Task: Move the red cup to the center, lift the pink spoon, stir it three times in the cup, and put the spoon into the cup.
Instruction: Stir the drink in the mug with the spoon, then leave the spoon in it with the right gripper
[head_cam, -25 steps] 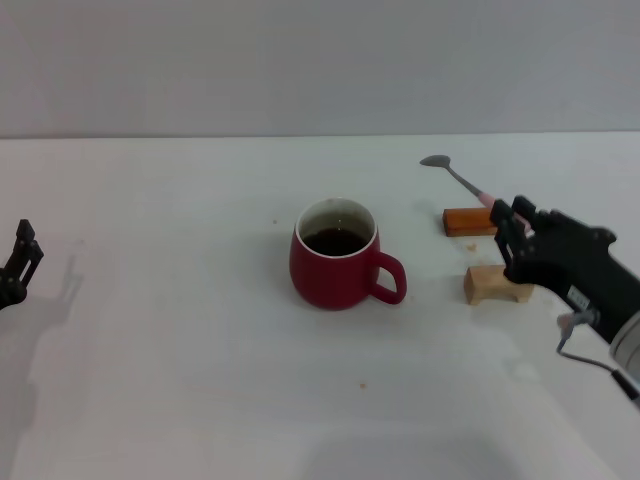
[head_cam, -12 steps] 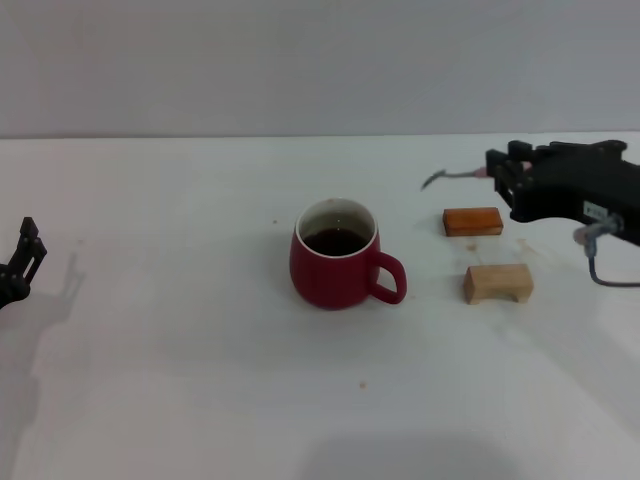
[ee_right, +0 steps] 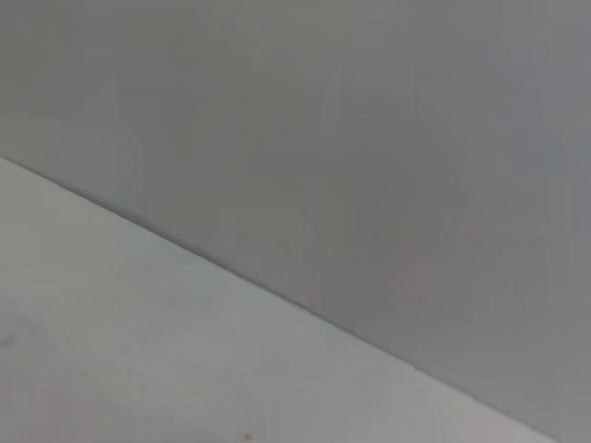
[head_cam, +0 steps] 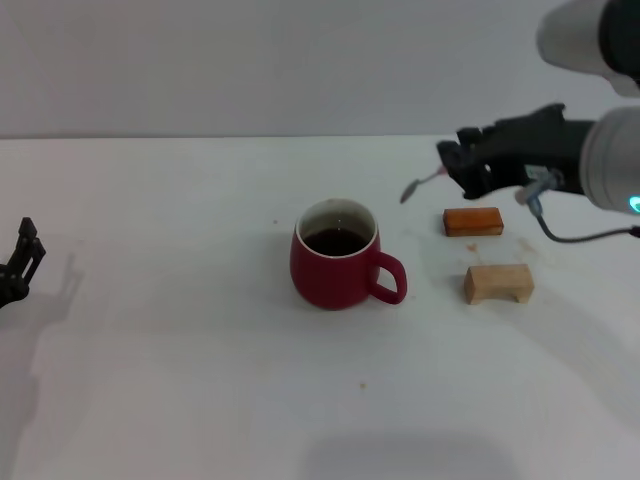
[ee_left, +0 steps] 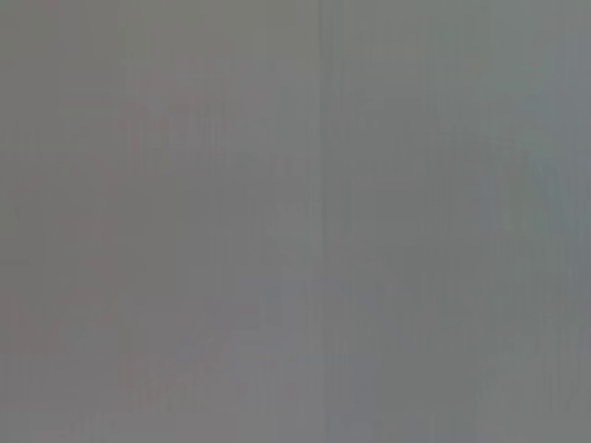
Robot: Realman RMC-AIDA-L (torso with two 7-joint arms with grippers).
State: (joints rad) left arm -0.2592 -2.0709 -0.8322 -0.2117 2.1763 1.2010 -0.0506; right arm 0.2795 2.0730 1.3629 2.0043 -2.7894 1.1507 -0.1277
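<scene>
Here the right gripper (head_cam: 458,163) is clamped on the pink spoon (head_cam: 421,184), holding it in the air toward the table's (head_cam: 180,380) far right, above and beside an orange block (head_cam: 473,221), with the grey bowl dipping toward the red cup (head_cam: 338,256). The cup stands at the middle of the table, handle toward the right edge, dark liquid inside, and a pale wooden block (head_cam: 498,283) lies nearer the front than the orange one. The left gripper (head_cam: 18,262) rests at the left edge, its fingers slightly parted and holding nothing.
</scene>
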